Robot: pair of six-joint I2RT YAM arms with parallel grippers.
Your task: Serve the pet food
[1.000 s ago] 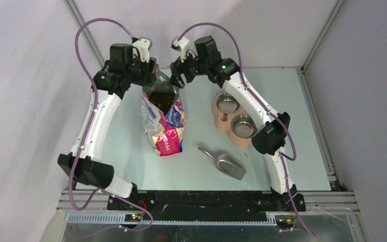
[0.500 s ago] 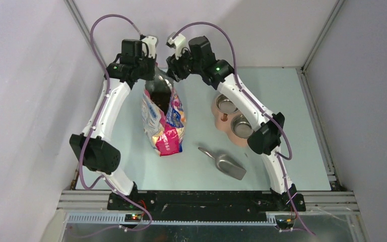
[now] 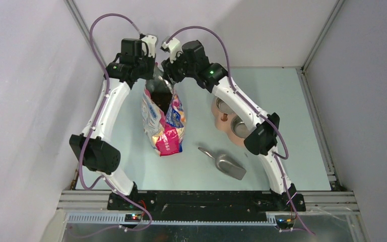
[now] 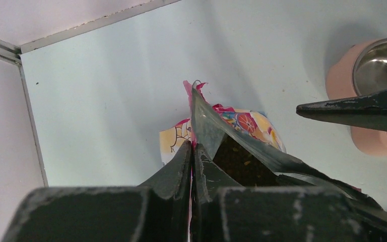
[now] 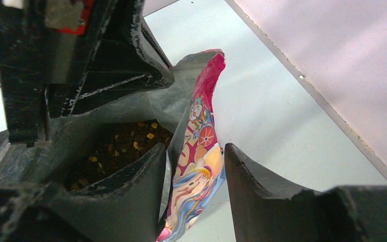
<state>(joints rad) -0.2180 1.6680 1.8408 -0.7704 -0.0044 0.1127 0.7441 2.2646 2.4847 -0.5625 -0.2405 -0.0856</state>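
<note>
Nearest me, low and right of centre in the overhead view, the grey scoop (image 3: pixel 226 162) lies flat on the table (image 3: pixel 292 101), well apart from everything else. Above it sits the pink twin-bowl feeder (image 3: pixel 215 109), half hidden under the right arm; the one bowl showing at the right edge of the left wrist view has no kibble in it. Left of centre stands the printed bag (image 3: pixel 165 126), its mouth gaping upward; the pet food (image 3: pixel 160 95) is inside it, a dark mass low in the opening.

At the top of the overhead frame both arms meet over that mouth. The left gripper (image 4: pixel 192 148) is pinched tight on the bag's thin rim, fingers together with the foil between them. The right gripper (image 5: pixel 195 151) stands with its jaws apart astride the opposite wall, one finger on the kibble side and one outside, not clamped.

What worries me from here:
- The left pinch sits on a narrow, ragged corner; a hard pull could tear it or let it slide free.
- If the right jaws close on only the crinkled lip, the foil may slip out.
- An uneven pull between the two arms could tip the tall bag and spill kibble across the table instead of into the bowls.
- The inner finger could fold the wall inward and collapse the opening that the scoop needs.
</note>
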